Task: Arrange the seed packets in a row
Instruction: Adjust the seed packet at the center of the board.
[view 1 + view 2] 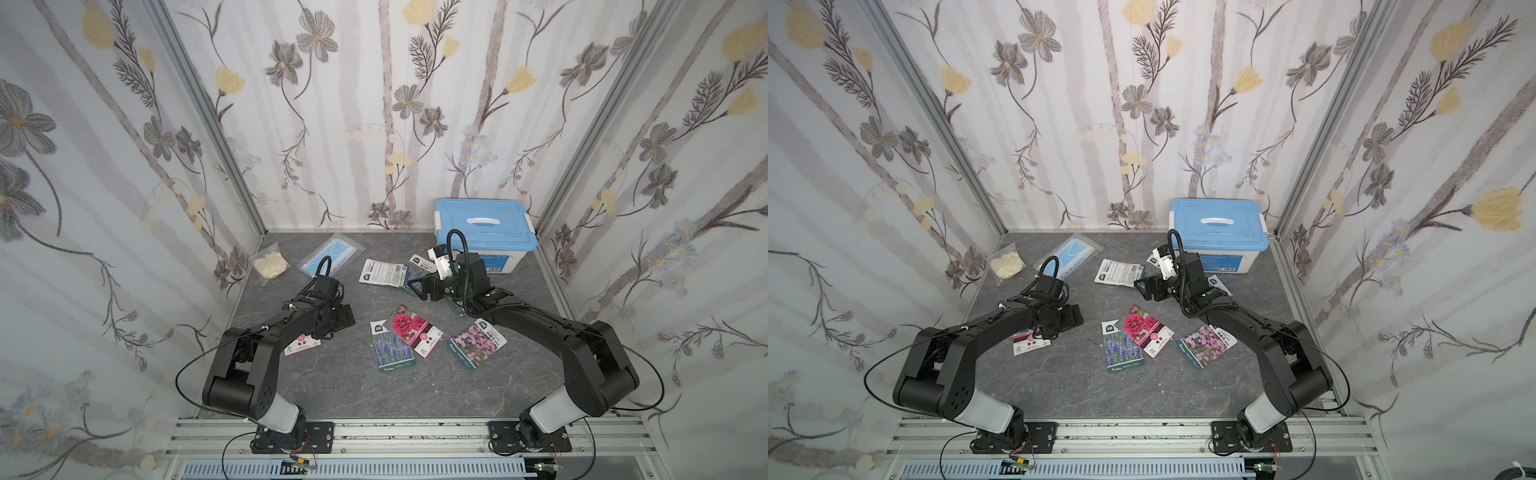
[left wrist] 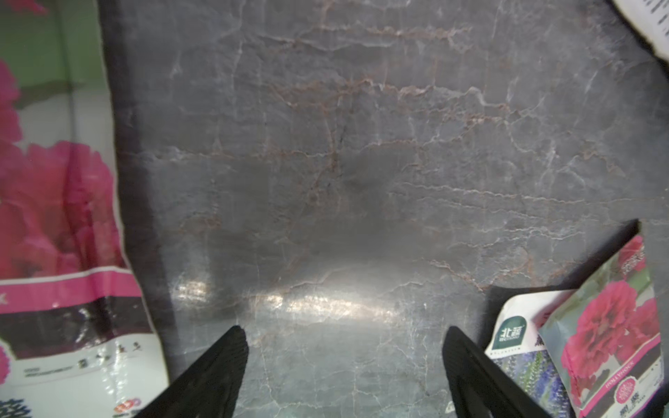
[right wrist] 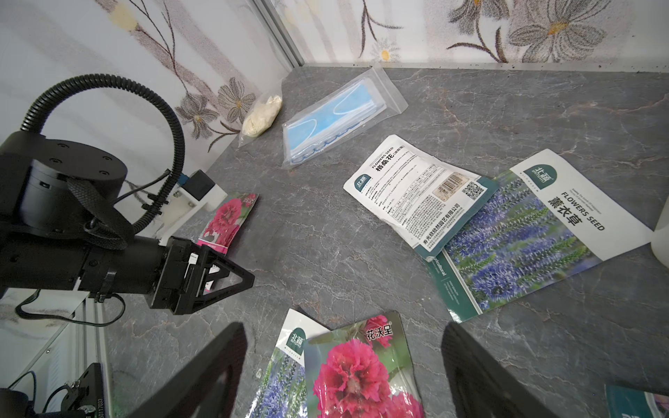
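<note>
Several seed packets lie scattered on the grey table. In both top views a red-pink packet [image 1: 409, 328] overlaps a lavender one [image 1: 392, 351], with a pink-purple packet [image 1: 476, 343] to their right. Another red-pink packet [image 1: 302, 345] lies partly under the left arm. A white-backed packet [image 1: 382, 272] overlaps a lavender packet [image 3: 525, 235] at the back. My left gripper [image 2: 344, 329] is open over bare table between the two red-pink packets [image 2: 54, 217] [image 2: 615, 325]. My right gripper [image 3: 342, 325] is open and held above the table, near the back packets.
A white box with a blue lid [image 1: 484, 232] stands at the back right, close behind the right wrist. A clear bag with a blue face mask [image 1: 332, 253] and a clear bag of cream-coloured stuff [image 1: 270, 264] lie at the back left. Patterned walls enclose three sides.
</note>
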Robot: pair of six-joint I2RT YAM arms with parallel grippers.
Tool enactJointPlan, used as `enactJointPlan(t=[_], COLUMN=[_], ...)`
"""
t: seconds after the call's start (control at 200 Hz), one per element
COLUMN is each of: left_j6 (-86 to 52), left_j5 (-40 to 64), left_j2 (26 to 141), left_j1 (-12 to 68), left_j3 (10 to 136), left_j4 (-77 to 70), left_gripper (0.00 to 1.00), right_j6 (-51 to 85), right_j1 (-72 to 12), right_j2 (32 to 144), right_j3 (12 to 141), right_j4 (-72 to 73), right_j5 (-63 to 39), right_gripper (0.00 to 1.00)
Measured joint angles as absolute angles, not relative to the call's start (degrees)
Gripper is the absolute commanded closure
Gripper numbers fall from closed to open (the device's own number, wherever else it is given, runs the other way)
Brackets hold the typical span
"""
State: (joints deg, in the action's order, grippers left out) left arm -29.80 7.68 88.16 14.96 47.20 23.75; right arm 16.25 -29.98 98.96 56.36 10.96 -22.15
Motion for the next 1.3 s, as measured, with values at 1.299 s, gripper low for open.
enactJointPlan(t=[1.299], left_j6=[-28.5], left_j5=[3.3], left_j2=[77.7], left_j1=[8.4], left_j3=[42.2], left_j4=[27.6], left_gripper=[0.15], right_j6=[15.8], right_j1=[-30.0], right_j2=[99.7], right_j3=[56.9], right_j4=[10.8], right_j5=[-21.4], right_gripper=[0.14])
